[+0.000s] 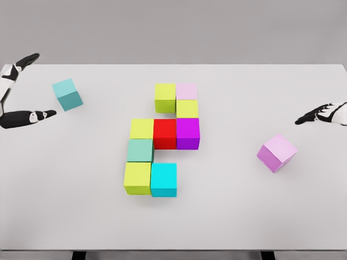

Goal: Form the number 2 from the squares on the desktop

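Closest to the camera are a lime cube and a cyan cube, side by side and touching, all flat matte faces with crisp edges. Stacked up the picture from the lime one: a muted green cube, then a yellow-green cube, with a red cube and a magenta cube running to the right. Above the magenta sits another yellow-green block, then a pale pink cube with a lime-yellow cube to its left. Two loose ones sit tilted on the smooth white desk: a teal cube far left and a lilac cube on the right. The left hand has its fingers spread wide near the teal one, holding nothing. The right hand hovers near the right edge with fingers loosely open, also empty
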Robot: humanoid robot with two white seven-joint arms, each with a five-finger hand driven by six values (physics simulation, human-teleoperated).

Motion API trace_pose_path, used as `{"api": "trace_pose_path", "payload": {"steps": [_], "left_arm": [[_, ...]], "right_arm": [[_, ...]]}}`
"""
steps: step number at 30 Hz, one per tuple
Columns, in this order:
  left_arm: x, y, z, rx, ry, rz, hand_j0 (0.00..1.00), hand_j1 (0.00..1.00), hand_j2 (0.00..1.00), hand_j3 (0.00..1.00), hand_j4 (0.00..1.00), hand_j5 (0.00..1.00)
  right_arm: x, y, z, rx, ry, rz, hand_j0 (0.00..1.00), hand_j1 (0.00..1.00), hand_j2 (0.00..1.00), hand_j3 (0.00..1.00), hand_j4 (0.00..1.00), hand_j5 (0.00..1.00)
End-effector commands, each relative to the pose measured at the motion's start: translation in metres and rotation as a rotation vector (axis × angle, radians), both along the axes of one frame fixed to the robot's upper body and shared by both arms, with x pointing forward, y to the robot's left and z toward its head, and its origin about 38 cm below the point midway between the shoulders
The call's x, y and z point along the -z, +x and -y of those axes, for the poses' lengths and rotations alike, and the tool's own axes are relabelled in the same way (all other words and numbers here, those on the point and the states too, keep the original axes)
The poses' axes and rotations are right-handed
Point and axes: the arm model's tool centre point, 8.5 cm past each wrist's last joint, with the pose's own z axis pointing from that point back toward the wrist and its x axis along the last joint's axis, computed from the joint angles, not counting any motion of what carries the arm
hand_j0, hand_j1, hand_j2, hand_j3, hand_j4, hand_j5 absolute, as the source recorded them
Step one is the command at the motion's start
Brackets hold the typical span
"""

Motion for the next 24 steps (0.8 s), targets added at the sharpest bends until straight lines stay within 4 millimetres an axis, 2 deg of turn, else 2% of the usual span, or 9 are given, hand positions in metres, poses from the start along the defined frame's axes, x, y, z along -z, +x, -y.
{"api": "trace_pose_path", "payload": {"steps": [1,4,8,9,13,16,18,22,24], "left_arm": [[0.002,-0.001,-0.007,0.013,0.029,-0.044,1.0,1.0,1.0,1.0,1.0,1.0],[-0.002,0.005,0.001,0.094,0.111,-0.084,1.0,1.0,1.0,1.0,1.0,1.0],[0.004,0.024,-0.001,0.217,0.29,-0.329,1.0,1.0,1.0,1.0,1.0,1.0],[0.003,0.03,-0.003,0.238,0.337,-0.407,1.0,1.0,1.0,1.0,1.0,1.0],[-0.017,0.06,-0.017,0.07,0.299,-0.583,1.0,1.0,1.0,1.0,1.0,1.0],[-0.049,0.077,-0.019,-0.018,0.26,-0.619,1.0,1.0,1.0,1.0,1.0,1.0],[-0.058,0.08,-0.014,-0.05,0.233,-0.664,1.0,1.0,1.0,1.0,1.0,1.0],[-0.058,0.079,-0.007,-0.178,0.217,-0.823,1.0,1.0,1.0,1.0,1.0,1.0],[-0.066,0.083,0.007,-0.219,0.244,-0.838,1.0,1.0,1.0,1.0,1.0,1.0]], "right_arm": [[0.017,0.017,-0.019,0.052,0.039,-0.041,1.0,1.0,1.0,1.0,1.0,1.0],[0.018,0.017,-0.018,0.055,0.033,-0.041,1.0,1.0,1.0,1.0,1.0,1.0],[0.022,0.017,-0.02,0.05,0.031,-0.049,1.0,1.0,1.0,1.0,1.0,1.0],[0.025,0.02,-0.028,0.034,0.048,-0.05,1.0,1.0,1.0,1.0,1.0,1.0],[0.036,0.027,-0.043,0.014,0.039,-0.046,1.0,1.0,1.0,1.0,1.0,1.0],[0.045,0.03,-0.049,-0.002,0.012,-0.043,1.0,1.0,1.0,1.0,1.0,1.0],[0.052,0.031,-0.051,-0.009,-0.005,-0.045,1.0,1.0,1.0,1.0,1.0,1.0],[0.06,0.035,-0.051,-0.002,-0.004,-0.058,1.0,1.0,1.0,1.0,1.0,1.0],[0.065,0.037,-0.048,0.006,-0.023,-0.061,1.0,1.0,1.0,1.0,1.0,1.0]]}}
